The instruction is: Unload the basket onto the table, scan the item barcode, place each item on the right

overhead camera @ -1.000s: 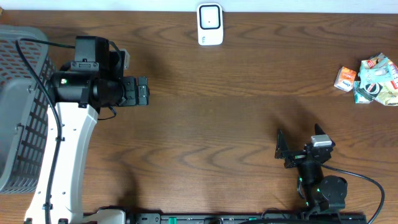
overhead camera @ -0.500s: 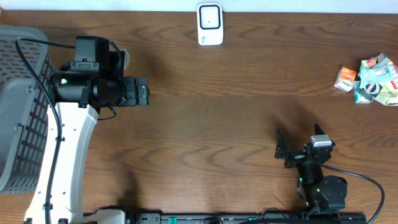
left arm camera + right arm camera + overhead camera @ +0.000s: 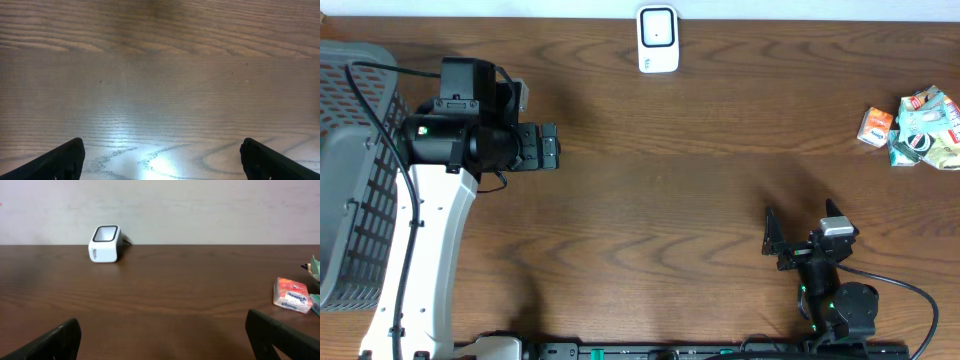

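Two released, empty: left gripper [image 3: 549,146]; right gripper [image 3: 804,232] | scanner [image 3: 658,40] far edge; packets [image 3: 920,125] right

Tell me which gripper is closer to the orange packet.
Right. The right gripper sits nearer the robot's base, left of the orange packet; the left gripper is far across, beside the basket.

I find no change over the last second. In the overhead view my left gripper [image 3: 556,146] and my right gripper [image 3: 802,218] lie just where they did relative to the barcode scanner [image 3: 658,39], their jaws spread as wide as before with nothing between them. The packets [image 3: 920,128] far to the scanner's right have not shifted either.
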{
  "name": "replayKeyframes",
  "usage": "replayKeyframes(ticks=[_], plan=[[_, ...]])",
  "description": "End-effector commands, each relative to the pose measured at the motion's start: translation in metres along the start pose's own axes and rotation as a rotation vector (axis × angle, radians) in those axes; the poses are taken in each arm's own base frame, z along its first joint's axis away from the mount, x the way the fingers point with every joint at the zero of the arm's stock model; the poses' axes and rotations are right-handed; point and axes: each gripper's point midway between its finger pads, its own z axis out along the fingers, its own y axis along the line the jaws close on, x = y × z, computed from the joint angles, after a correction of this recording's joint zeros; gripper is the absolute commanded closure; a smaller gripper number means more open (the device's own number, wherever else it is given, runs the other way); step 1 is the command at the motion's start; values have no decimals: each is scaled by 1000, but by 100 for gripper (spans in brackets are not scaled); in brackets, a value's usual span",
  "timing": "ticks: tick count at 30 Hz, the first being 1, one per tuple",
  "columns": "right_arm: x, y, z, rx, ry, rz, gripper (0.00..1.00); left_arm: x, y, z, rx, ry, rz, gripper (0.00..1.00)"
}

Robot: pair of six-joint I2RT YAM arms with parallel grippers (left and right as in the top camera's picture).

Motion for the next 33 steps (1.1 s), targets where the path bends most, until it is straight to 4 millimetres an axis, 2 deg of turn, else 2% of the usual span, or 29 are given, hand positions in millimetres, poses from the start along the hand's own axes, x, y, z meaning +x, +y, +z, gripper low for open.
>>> replayKeyframes(ticks=[1,8,11,13,17,19,23,33], plan=[[0,-3,0,15,-2,10,1,2,0,2,-2,9,4,2],[0,-3,0,15,-2,10,1,2,1,2,-9,10,11,2],[0,-3,0,15,-2,10,1,10,18,0,-105,39,27,2],[0,-3,0,15,-2,10,1,17,18,0,-107,69,23,2],[0,-3,0,15,-2,10,1,14,20,-1,-120,55,21,2],[0,-3,0,15,-2,10,1,19,20,-1,-116,59,-39,2],[0,-3,0,15,-2,10,1,40,20,0,-109,77,-83,2],[0,-3,0,15,-2,10,1,114,30,20,-106,61,-63,2]])
